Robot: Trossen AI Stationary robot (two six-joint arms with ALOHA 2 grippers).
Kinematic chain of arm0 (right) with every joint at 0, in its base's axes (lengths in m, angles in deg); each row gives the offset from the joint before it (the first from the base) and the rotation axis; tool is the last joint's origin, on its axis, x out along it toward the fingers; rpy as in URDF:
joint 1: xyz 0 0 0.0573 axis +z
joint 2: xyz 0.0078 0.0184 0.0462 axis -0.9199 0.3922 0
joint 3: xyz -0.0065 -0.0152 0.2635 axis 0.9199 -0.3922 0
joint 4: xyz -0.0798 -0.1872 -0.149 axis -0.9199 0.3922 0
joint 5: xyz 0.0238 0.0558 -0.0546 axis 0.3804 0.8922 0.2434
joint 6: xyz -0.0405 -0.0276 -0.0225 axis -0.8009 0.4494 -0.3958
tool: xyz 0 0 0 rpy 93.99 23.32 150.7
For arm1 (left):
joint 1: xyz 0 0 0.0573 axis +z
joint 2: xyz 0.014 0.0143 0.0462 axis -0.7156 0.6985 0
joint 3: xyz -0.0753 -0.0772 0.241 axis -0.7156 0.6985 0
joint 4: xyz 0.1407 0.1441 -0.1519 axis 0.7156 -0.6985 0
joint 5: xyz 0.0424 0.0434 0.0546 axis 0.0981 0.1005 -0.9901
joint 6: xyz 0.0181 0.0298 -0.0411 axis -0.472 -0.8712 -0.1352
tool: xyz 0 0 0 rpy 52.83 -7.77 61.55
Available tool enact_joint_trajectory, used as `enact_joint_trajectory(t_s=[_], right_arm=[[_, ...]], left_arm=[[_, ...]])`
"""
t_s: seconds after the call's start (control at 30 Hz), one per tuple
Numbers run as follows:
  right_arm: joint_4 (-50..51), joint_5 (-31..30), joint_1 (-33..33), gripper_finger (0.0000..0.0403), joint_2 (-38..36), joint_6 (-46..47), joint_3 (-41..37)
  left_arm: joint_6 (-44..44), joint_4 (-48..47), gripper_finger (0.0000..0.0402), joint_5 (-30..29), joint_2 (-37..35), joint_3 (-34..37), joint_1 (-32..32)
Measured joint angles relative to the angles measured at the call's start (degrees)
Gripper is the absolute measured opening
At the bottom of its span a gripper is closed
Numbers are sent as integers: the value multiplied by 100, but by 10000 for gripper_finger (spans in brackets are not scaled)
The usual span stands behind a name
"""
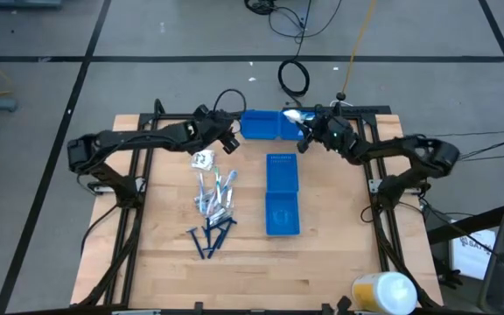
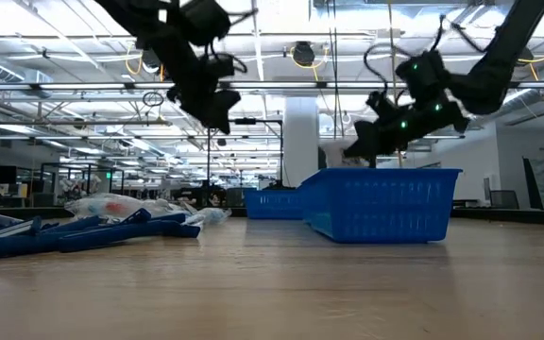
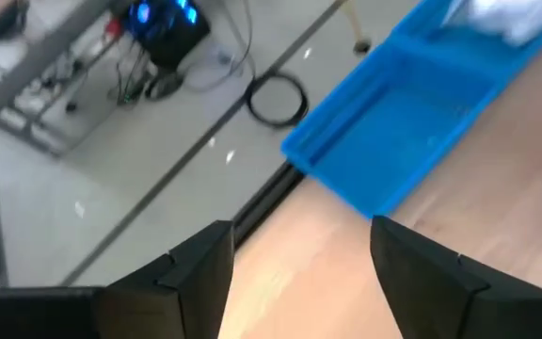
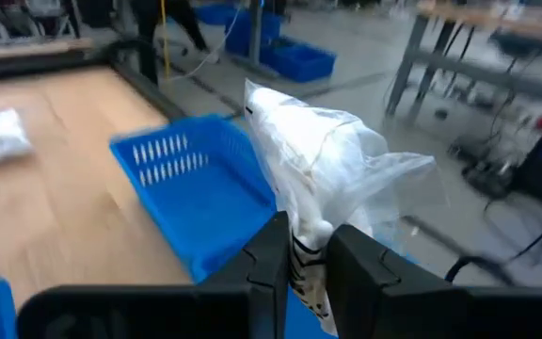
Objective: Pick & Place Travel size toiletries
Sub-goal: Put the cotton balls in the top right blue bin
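— What is the table (image 1: 339, 254) made of?
— Pale wood in planks, smooth with a matt finish.
— And the far bin (image 1: 268, 125)?
— Blue plastic, slightly glossy, with slotted walls.
— The packet (image 4: 323, 179) in the right gripper (image 4: 307, 254)?
— Thin crinkled plastic film, whitish and shiny; the fingers look matt black.

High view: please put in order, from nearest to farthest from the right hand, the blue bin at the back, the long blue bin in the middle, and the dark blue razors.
1. The blue bin at the back: right beside the right hand, which holds a white packet over its end.
2. The long blue bin in the middle: toward the table's front.
3. The dark blue razors: front left, farthest.
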Motion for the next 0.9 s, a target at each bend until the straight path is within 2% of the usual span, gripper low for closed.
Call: enact_joint_trajectory(t_s=[0.17,0.37,0.47,0.67,0.77,0.9], right_arm=[[-460,148,-214,47,682,161,0],[-367,221,-237,68,804,206,-2],[-309,221,-234,106,755,238,-2],[-306,197,-234,209,592,474,-2],[-253,209,-221,251,283,630,-2],[202,239,-116,282,-438,923,-2]], left_arm=[[147,-33,226,16,315,0,210],[236,-149,219,38,475,4,302],[270,-95,220,62,461,4,297],[280,-148,220,66,463,4,282],[334,-268,220,68,463,4,275],[598,-961,216,124,463,4,269]])
